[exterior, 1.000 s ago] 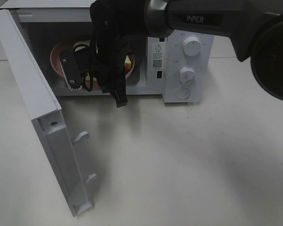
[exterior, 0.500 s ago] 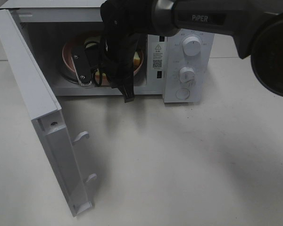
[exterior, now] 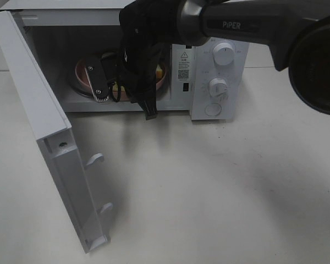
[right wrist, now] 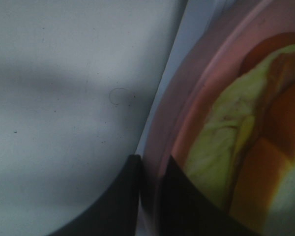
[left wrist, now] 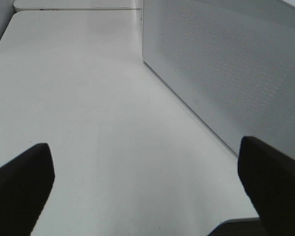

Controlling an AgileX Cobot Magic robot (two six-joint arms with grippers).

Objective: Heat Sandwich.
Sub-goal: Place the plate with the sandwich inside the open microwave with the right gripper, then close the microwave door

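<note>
The sandwich (right wrist: 221, 142) lies on the pink plate (exterior: 82, 74) inside the microwave (exterior: 231, 93), upper centre of the exterior frame. Expect it to be soft, light and crushable, so grip the plate rim only. Right gripper (right wrist: 151, 164): narrow, pinching that rim. Left gripper (left wrist: 146, 184): wide, empty.

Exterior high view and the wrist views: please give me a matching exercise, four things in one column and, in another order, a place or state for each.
1. white microwave door
2. pink round plate
3. small white-bread sandwich with yellow-green filling
4. left fingers

A. wide apart, above the white table
B. swung open
C. lying on the plate
D. inside the microwave, rim between the right fingers

Pairs: 1-B, 2-D, 3-C, 4-A.
</note>
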